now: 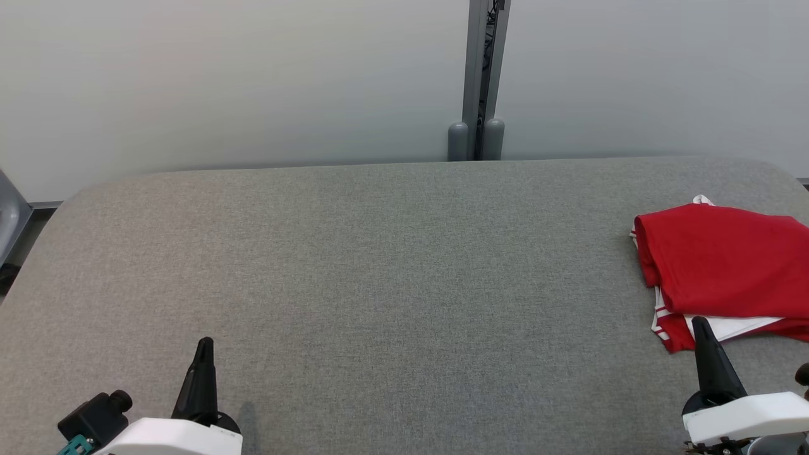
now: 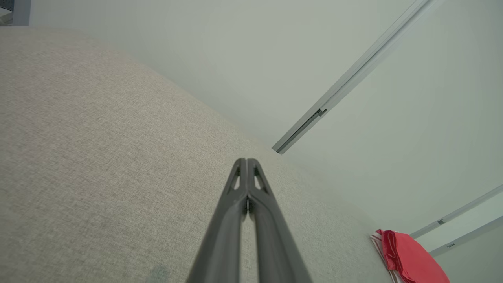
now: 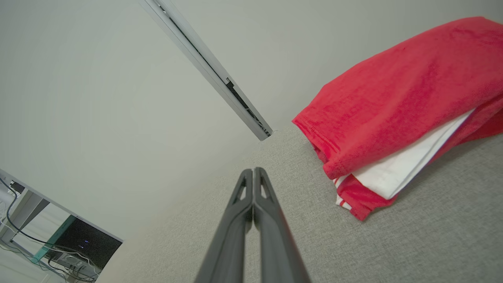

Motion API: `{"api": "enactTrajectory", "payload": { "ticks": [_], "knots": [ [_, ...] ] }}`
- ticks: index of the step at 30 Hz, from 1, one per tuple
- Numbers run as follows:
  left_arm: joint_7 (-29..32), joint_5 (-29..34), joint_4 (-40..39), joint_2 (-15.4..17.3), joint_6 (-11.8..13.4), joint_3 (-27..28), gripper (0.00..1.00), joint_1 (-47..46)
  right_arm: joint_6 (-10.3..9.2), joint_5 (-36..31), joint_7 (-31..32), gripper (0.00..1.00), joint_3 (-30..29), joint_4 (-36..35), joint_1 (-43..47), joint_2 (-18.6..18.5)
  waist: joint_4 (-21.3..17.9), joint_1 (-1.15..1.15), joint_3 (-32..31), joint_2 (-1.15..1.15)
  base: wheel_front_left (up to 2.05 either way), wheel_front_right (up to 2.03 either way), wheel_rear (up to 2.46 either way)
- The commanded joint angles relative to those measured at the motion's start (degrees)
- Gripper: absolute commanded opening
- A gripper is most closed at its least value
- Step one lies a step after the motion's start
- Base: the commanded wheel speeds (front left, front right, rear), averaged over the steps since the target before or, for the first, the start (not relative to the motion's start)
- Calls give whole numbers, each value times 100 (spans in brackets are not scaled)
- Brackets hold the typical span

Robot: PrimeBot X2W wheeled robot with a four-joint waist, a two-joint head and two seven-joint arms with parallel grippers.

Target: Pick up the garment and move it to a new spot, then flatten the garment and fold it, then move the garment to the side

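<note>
Left gripper (image 1: 205, 344) is hovering empty, its fingers pressed together, over the near left part of the grey padded table (image 1: 392, 253). Right gripper (image 1: 700, 323) is hanging closed and empty too, over the near right corner. Just beyond its tips, the folded red-and-white garment (image 1: 727, 265) is lying by the table's right edge, well apart from the left gripper.
</note>
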Motion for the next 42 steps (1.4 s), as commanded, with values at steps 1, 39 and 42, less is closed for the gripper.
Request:
{"api": "enactTrajectory", "payload": {
  "ticks": [1,39,42],
  "knots": [
    [47,-222,-89,31,-29,60,0,-201,0,208,71,0,-46,-63,-176,-32,-2,0,3,0,0,0,0],
    [714,-2652,-88,46,-176,397,0,-500,1,2511,746,0,-336,-24,-382,155,-56,0,63,0,0,0,0],
    [754,-2801,-87,48,-188,418,0,-525,1,2657,785,0,-354,-21,-401,168,-60,0,67,0,0,0,0]
  ]
}}
